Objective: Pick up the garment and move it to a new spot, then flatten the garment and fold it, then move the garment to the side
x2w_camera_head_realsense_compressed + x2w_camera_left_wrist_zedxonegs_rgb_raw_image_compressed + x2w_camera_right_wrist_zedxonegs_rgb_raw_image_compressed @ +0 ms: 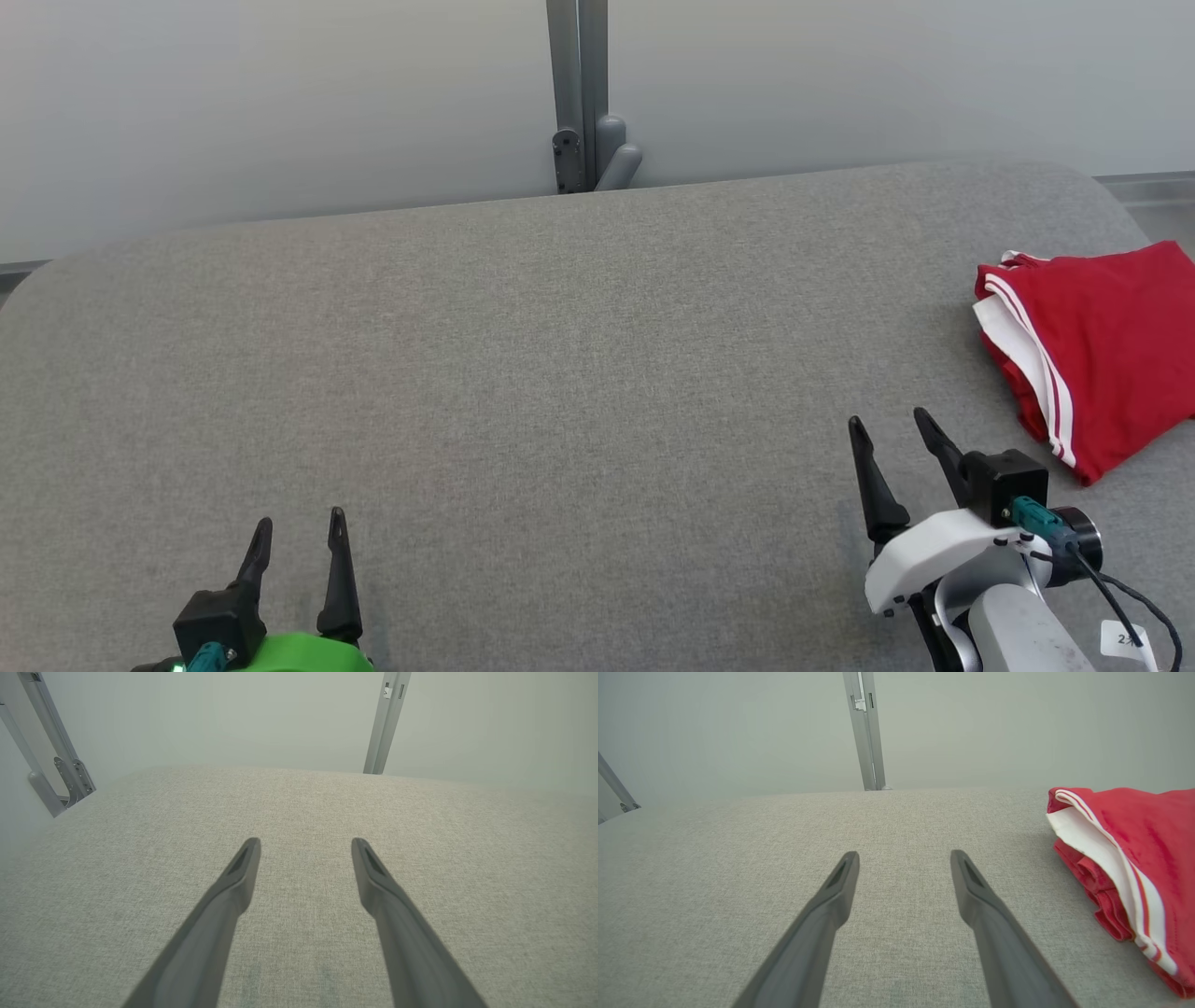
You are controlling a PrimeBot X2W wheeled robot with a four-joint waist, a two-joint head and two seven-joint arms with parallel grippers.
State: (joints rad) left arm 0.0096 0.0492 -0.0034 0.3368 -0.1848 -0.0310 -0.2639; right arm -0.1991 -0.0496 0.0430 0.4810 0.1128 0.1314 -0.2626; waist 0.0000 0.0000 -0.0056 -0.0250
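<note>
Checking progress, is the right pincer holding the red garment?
No, the right pincer stands open and empty, apart from the red garment.

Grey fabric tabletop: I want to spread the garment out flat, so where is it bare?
Bare across the grey fabric tabletop, from the far edge by the grey metal post down to the open left tool and open right tool. Crowded only at the right edge, where the red garment with white stripes lies.
</note>
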